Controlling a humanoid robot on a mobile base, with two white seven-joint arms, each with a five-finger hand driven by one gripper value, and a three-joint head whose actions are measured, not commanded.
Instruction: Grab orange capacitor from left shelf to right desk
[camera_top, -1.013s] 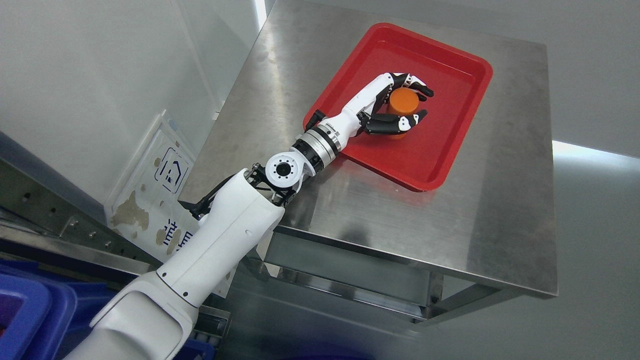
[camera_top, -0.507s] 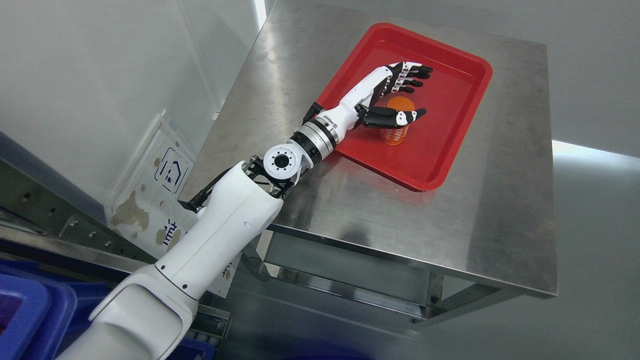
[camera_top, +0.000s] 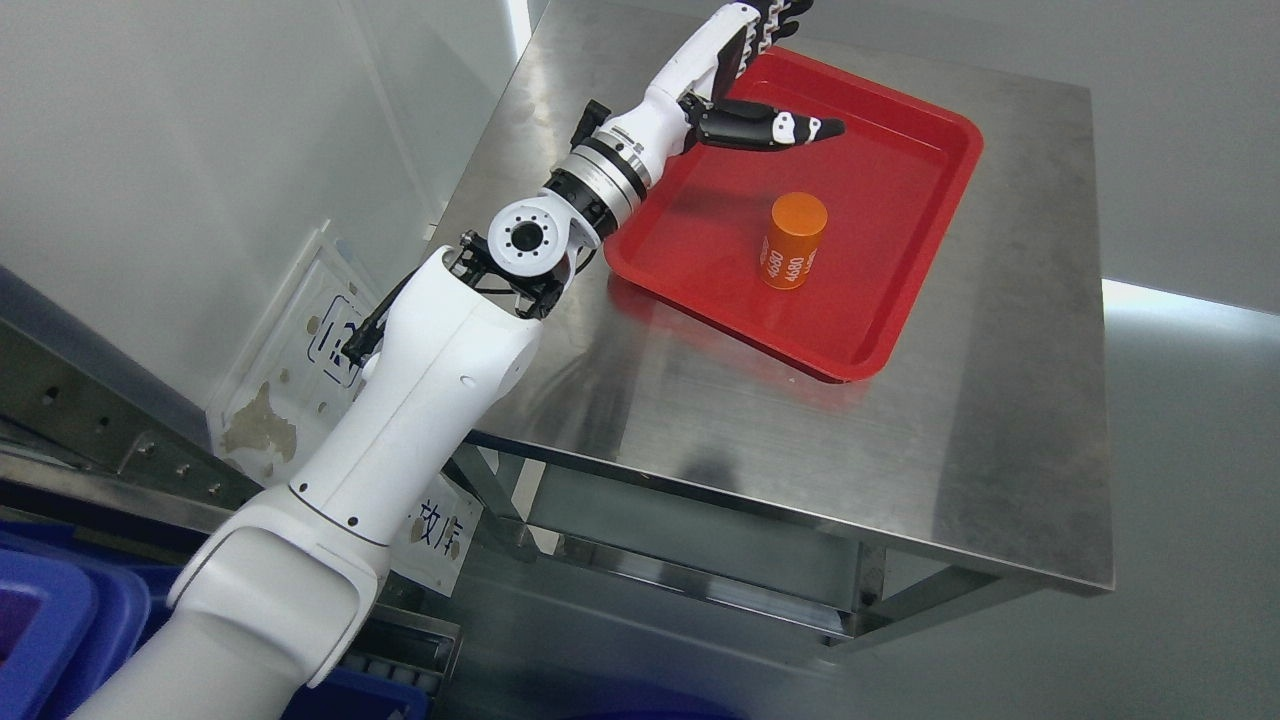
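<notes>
- The left hand (camera_top: 745, 75) is seen lifted well clear of the orange capacitor (camera_top: 793, 241), whereas half a second earlier its thumb was just beside the cylinder and, a full second back, the fingers were wrapped around it.
- The hand is now held wide and empty: the thumb is stretched out over the far part of the red tray (camera_top: 925, 165), and the other fingers (camera_top: 775, 15) are extended toward the top edge of the view, partly cut off.
- The capacitor is left standing upright in the middle of the red tray, free of any contact, with white print showing on its side.
- The release is judged complete, so the delivery to the steel desk (camera_top: 1000, 450) appears done; only the withdrawal of the arm seems to remain.
- The red tray is seen lying on the desk top and holds nothing but the capacitor.
- Blue bins (camera_top: 60, 620) are visible at the lower left; their contents cannot be made out.
- The right arm is not in view.
</notes>
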